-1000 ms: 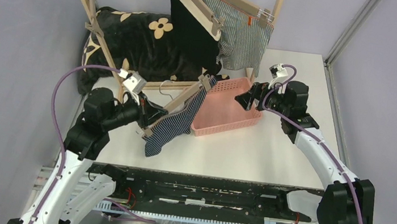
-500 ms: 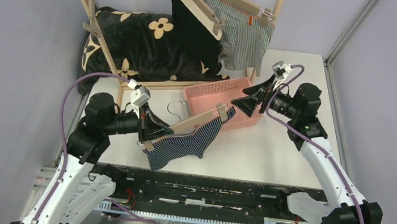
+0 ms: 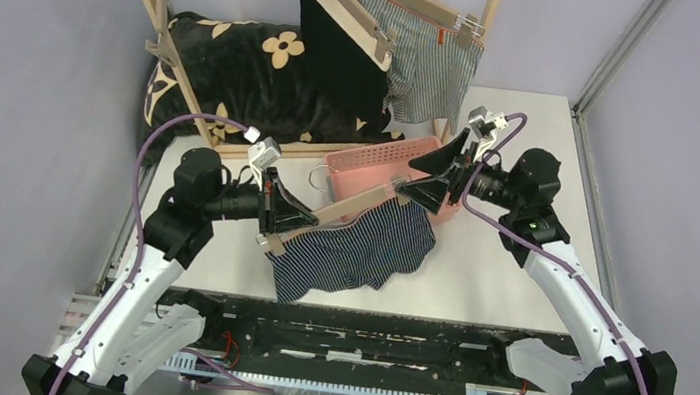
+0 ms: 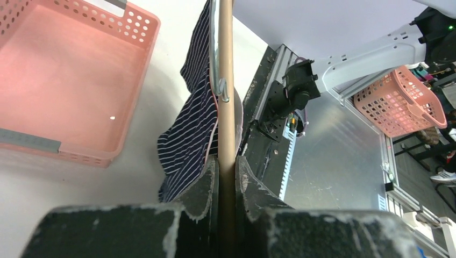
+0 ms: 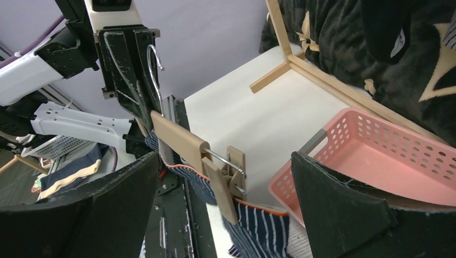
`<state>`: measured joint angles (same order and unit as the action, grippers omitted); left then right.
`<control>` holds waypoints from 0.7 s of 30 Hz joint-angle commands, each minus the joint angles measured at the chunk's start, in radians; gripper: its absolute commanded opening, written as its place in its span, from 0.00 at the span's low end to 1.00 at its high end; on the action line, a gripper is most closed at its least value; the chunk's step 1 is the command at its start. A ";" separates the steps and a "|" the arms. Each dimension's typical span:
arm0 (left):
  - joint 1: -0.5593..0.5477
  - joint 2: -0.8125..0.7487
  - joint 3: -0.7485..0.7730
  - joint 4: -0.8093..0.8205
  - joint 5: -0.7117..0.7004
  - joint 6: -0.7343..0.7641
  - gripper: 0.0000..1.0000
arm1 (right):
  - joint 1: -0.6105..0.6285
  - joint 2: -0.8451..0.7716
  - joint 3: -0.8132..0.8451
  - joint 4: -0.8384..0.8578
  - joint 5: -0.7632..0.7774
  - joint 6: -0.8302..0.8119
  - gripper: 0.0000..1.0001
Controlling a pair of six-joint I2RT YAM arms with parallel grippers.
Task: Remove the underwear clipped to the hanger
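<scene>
Left pincer [image 3: 291, 221] is clamped on the wooden hanger [image 3: 347, 207]. Right pincer [image 3: 406, 183] is spread wide, with the hanger's end clip [image 5: 234, 167] between its fingers and not gripped. Navy shorts [image 3: 359, 254] hang from the hanger over the surface [image 3: 509, 267], just beside the basket [image 3: 358, 161].

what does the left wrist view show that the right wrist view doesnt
Left wrist only: a second pink basket off the table and the right arm's white link. Right wrist only: the right tool open either side of a wooden clip, the floral blanket. Both: the left tool gripping the hanger, navy striped underwear, the table's pink basket.
</scene>
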<state>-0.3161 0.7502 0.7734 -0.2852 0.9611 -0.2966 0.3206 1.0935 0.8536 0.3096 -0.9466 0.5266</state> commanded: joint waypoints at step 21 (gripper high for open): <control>0.002 -0.025 -0.036 0.184 0.044 -0.072 0.03 | 0.048 0.034 0.050 0.134 -0.028 0.050 0.87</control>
<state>-0.3161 0.7311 0.7349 -0.1959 0.9787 -0.3336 0.3420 1.1160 0.8539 0.3603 -0.9428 0.5552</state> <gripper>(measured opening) 0.130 0.894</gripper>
